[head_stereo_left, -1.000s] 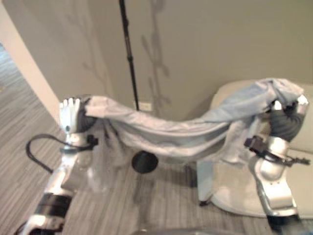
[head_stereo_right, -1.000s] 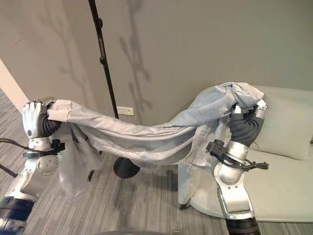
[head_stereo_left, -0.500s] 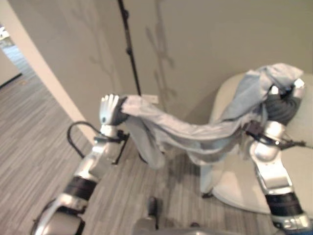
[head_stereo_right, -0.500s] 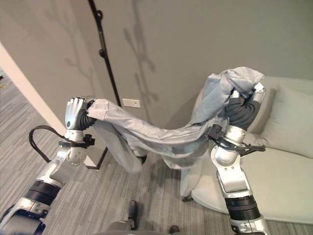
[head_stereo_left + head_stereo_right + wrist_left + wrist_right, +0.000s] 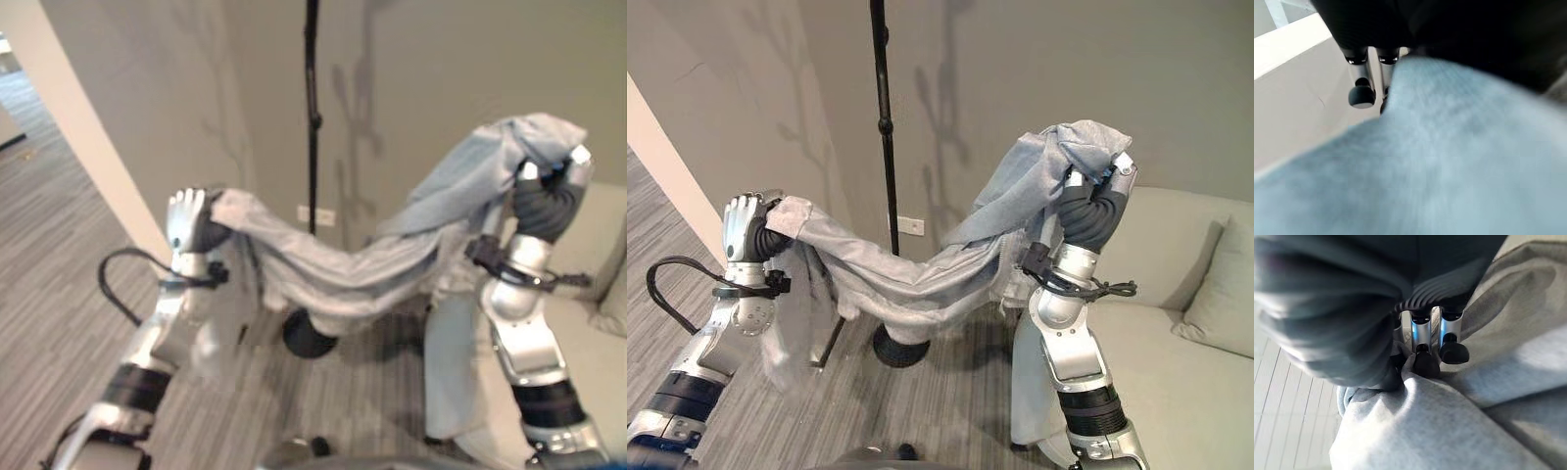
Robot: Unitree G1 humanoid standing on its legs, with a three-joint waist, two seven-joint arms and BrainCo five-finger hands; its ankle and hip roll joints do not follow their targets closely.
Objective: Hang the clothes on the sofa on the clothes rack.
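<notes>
A light grey hooded jacket (image 5: 921, 279) hangs stretched between my two raised hands, sagging in the middle. My left hand (image 5: 743, 227) is shut on one end of it at the left. My right hand (image 5: 1087, 201) is shut on the bunched other end (image 5: 1058, 147), held higher at the right. Loose cloth (image 5: 1034, 377) trails down below the left hand. The black clothes rack pole (image 5: 885, 117) stands upright behind the jacket's middle, its round base (image 5: 896, 350) on the floor. In the wrist views, curled fingers (image 5: 1426, 357) press into grey cloth (image 5: 1449, 161).
A pale sofa (image 5: 1176, 323) with a cushion (image 5: 1220, 299) sits at the right, close behind my right arm. A grey wall (image 5: 1019, 59) stands behind the rack, with a white wall corner (image 5: 666, 166) at the left. Grey striped floor (image 5: 862, 411) lies below.
The camera has swung, so the rack pole now stands nearer the middle. Both hands still hold the jacket; the right end is raised a little higher.
</notes>
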